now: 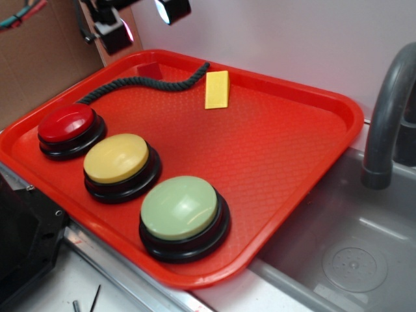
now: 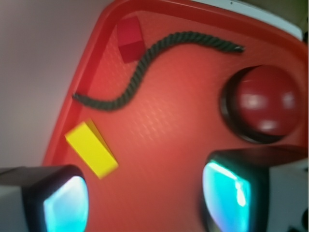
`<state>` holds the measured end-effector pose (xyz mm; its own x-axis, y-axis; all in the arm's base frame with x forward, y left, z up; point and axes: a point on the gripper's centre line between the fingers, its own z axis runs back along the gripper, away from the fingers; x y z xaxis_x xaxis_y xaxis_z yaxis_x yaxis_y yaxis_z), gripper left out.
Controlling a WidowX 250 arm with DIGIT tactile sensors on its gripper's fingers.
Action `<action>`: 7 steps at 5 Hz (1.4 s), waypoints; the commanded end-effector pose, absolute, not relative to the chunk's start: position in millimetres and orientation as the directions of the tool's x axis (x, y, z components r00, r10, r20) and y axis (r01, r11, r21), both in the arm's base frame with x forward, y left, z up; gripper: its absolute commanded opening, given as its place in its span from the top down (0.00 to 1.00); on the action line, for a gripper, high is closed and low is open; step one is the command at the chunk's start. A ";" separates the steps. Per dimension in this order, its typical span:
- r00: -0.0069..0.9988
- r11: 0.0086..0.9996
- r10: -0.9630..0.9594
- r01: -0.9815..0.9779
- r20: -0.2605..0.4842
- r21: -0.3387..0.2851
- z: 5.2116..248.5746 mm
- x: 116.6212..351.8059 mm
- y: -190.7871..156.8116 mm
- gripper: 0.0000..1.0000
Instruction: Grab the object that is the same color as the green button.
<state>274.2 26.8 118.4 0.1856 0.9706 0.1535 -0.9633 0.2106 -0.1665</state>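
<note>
The hand (image 2: pixel 145 198) hangs open and empty above the red tray (image 1: pixel 305 162); nothing is grasped yet. In the wrist view the green rope (image 2: pixel 145 60) lies at twelve o'clock from it, untouched. Descent and closing remain, by my judgement.

The exterior view is evenly and brightly lit, with sharp focus across the red tray (image 1: pixel 292 149). Soft highlights sit on top of the green button (image 1: pixel 181 208), the yellow button (image 1: pixel 117 158) and the red button (image 1: pixel 66 123), suggesting light from above; shadows under them are short and faint. The wrist view is softer and slightly blurred throughout. The gripper (image 2: pixel 145 198) pads (image 2: pixel 65 205) at the bottom edge are out of focus and glow cyan-white with glare. Beyond the jaws, the rope (image 2: pixel 145 60) keeps some of its twisted texture, while the red block (image 2: pixel 130 33) almost merges with the tray. Bright reflections streak the red dome to the right of the jaws.
</note>
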 end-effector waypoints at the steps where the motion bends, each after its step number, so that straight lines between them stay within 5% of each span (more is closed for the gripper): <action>1: 0.000 0.045 0.971 -0.982 0.238 -0.181 89.5 291.0 72.8 0.00; 3: -0.103 -0.065 0.950 -0.989 0.294 -0.135 57.8 299.7 110.0 0.00; 5: -0.101 -0.073 0.942 -0.993 0.319 -0.096 35.9 304.2 114.6 0.00; 6: -0.132 -0.092 0.917 -0.988 0.376 -0.123 31.1 302.5 111.5 1.00; 7: -0.138 -0.095 0.917 -0.987 0.376 -0.129 29.7 301.5 109.8 1.00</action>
<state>309.5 100.3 14.9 -0.1149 0.9196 0.3756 -0.9923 -0.0883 -0.0872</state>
